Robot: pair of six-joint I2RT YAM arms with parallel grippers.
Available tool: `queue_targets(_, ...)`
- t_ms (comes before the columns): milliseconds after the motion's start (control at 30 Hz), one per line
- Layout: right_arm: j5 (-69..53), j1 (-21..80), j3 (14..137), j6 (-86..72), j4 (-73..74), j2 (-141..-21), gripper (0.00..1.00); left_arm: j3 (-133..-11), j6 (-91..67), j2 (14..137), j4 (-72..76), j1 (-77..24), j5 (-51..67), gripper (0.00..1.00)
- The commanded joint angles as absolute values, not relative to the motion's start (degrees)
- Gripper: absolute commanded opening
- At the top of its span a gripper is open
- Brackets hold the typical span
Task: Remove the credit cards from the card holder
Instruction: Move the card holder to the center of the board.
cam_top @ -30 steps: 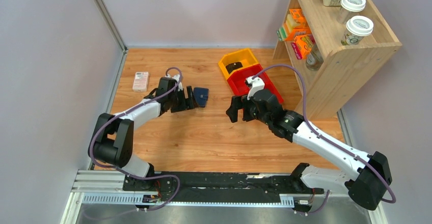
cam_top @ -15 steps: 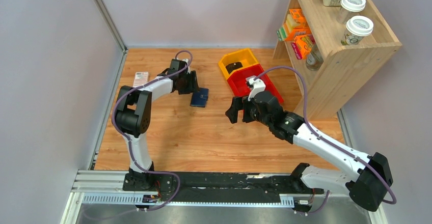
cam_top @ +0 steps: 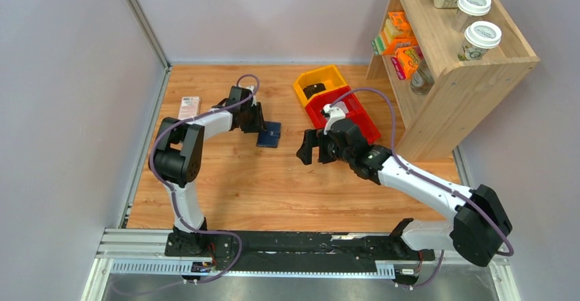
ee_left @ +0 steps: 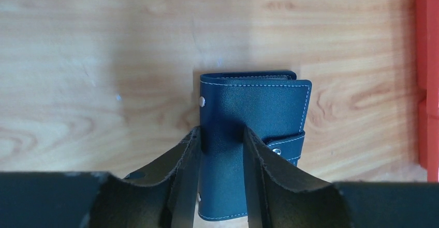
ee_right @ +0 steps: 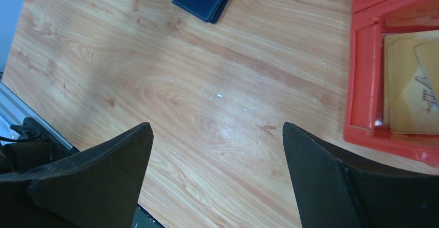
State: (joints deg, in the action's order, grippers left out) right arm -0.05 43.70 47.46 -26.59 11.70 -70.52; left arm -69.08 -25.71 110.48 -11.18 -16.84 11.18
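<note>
Holder (ee_left: 259,109), centre frame: likely light, soft, slick; pinch at spine, left edge. Left gripper (ee_left: 221,132) half-spread over it; right gripper (ee_right: 217,129) wide.

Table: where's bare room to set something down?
Free: near wood between card holder, right tool and arm bases; far strip along back wall, left of yellow bin. Crowded: left tool at card holder; red bins beside right tool.

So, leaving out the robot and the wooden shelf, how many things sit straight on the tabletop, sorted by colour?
Navy folded card holder: 1
Red plastic bins: 2
Yellow plastic bin: 1
Pink-white flat box: 1
Total: 5
</note>
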Motion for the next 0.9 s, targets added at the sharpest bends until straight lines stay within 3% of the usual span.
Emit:
queue_targets(0, -4.91, 43.07, 50.35, -28.74, 7.12, -74.87, 0.97, -61.1, -25.49, 106.88, -17.14, -20.56, 9.76, 0.4)
queue_targets(600, -17.84, 43.33, 59.06, -41.22, 2.9, -100.1, 0.59, -35.17, -38.67, 85.35, -9.76, -25.22, 9.4, 0.38)
queue_targets(867, -0.11, 50.52, 70.39, -35.34, 20.81, -103.27, 0.58, -29.63, -44.91, 80.52, -5.37, -26.1, 10.63, 0.37)
